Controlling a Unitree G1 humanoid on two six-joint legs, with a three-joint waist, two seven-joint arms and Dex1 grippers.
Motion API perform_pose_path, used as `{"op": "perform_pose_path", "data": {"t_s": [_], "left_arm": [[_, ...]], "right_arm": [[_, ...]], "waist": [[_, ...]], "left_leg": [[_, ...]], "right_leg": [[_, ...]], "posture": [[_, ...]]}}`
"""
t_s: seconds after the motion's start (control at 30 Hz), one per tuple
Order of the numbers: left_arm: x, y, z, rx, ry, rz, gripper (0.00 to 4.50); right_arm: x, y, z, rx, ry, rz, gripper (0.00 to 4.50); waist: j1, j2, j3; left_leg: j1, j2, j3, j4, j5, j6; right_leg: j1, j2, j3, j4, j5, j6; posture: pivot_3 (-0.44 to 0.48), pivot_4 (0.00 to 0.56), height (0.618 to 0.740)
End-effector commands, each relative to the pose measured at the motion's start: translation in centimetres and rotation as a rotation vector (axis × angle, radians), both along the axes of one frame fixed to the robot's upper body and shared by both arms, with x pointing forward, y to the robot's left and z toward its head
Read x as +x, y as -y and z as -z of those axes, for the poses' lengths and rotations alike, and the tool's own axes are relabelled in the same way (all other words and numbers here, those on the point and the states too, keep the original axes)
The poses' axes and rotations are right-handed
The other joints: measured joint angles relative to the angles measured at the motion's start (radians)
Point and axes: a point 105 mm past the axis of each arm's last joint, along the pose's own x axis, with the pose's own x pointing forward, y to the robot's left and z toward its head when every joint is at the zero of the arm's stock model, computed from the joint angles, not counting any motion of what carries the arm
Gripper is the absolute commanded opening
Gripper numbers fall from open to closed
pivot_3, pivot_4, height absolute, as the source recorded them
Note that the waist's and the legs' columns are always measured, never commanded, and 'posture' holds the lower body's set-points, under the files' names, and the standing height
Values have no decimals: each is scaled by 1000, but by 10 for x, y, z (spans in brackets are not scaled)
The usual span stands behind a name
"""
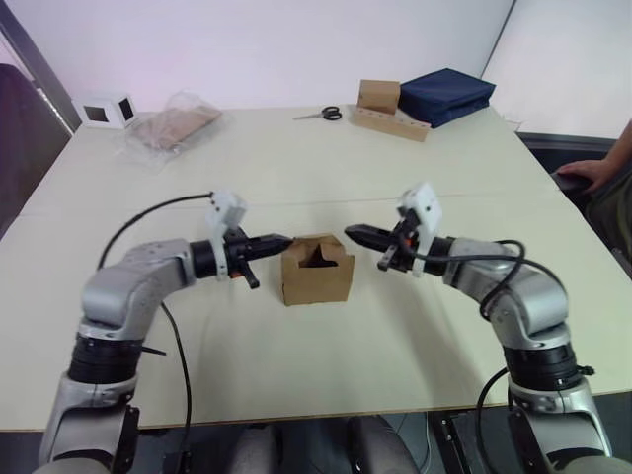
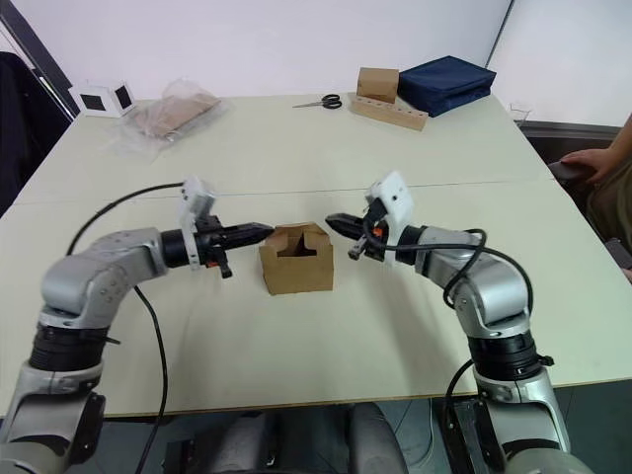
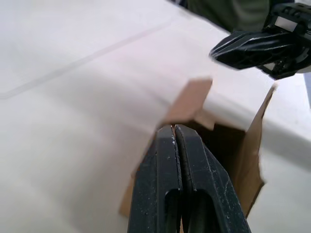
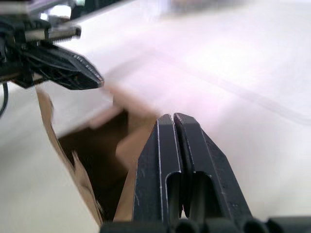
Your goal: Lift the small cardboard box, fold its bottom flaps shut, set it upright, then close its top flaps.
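The left claw [image 1: 279,240], its two black fingers pressed together on nothing, pointed at the upper left edge of the small cardboard box [image 1: 317,272], which stood upright near the middle of the bench [image 1: 296,168] with its top flaps [image 1: 318,249] partly folded inward and a dark opening between them. The right claw [image 1: 354,234], likewise clenched and empty, hovered just beside the box's upper right edge, apart from the cardboard. The chief risk from here appeared to be a one-sided push: a light, unheld box could slide or tip across the smooth bench if one claw pressed a flap with no bracing from the other, and a flap pushed down out of order could jam or crease, or leave the tuck tab outside. The bottom flaps lay under the box, against the bench, so whether they were fully shut could not be told. In the wrist views the flap edges were blurred, and it was hard to say whether the left claw's tip was actually touching the box.
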Motion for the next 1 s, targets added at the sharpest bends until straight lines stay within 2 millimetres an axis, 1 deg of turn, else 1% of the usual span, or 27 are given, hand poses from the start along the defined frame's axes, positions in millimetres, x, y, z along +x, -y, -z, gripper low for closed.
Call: {"op": "perform_pose_path", "data": {"t_s": [0.03,0.1,0.2,0.23,0.3,0.37,0.53,0.63,0.73,0.87,1.0], "left_arm": [[8,-16,-15,18,53,-13,40],[15,-20,-15,31,57,-24,40],[26,-23,-14,29,58,-21,40],[32,-20,-11,34,58,-11,40],[39,-16,-7,43,59,4,40],[51,-7,-4,22,58,21,40],[64,15,3,7,32,100,40],[66,26,5,7,21,151,40],[65,36,10,17,15,212,40],[62,46,17,29,5,273,40],[57,52,22,48,1,317,40]], "right_arm": [[-22,-9,-28,31,81,-71,0],[-31,-15,-26,15,72,-110,0],[-44,-23,-18,-37,58,-168,0],[-50,-29,-11,-58,46,-200,0],[-56,-36,-3,-75,32,-232,0],[-61,-44,8,-83,1,-279,0],[-53,-55,21,-99,-10,-285,0],[-43,-57,25,-105,-12,-262,0],[-38,-58,30,-113,-19,-250,0],[-36,-59,35,-115,-31,-255,0],[-33,-61,38,-111,-43,-256,0]], "waist": [[0,0,0],[0,0,0],[5,0,0],[4,0,0],[7,0,0],[5,0,0],[0,-1,1],[-3,-1,1],[-2,-1,1],[-1,-1,1],[-1,-1,1]], "left_leg": [[0,0,0,0,0,0],[0,0,0,0,0,0],[0,0,0,0,0,0],[0,0,0,0,0,0],[0,0,0,0,0,0],[0,0,0,0,0,0],[-1,-1,0,0,0,0],[-1,-1,0,0,0,0],[-1,-1,0,0,0,0],[-1,-1,0,0,0,0],[-1,-1,0,0,0,0]], "right_leg": [[0,0,0,0,0,0],[0,0,0,0,0,0],[0,0,0,-1,0,0],[0,0,0,-1,0,0],[1,0,-1,-1,0,0],[1,0,-1,-1,0,0],[0,0,-1,-1,0,0],[0,0,-1,-1,0,0],[-1,0,-1,-1,0,0],[-1,0,-1,-1,0,0],[-1,0,-1,-1,0,0]], "posture": [[0,150,740],[0,150,740],[0,150,740],[0,150,740],[0,150,740],[0,150,740],[0,150,740],[0,150,740],[0,150,740],[0,150,740],[0,150,740]]}}
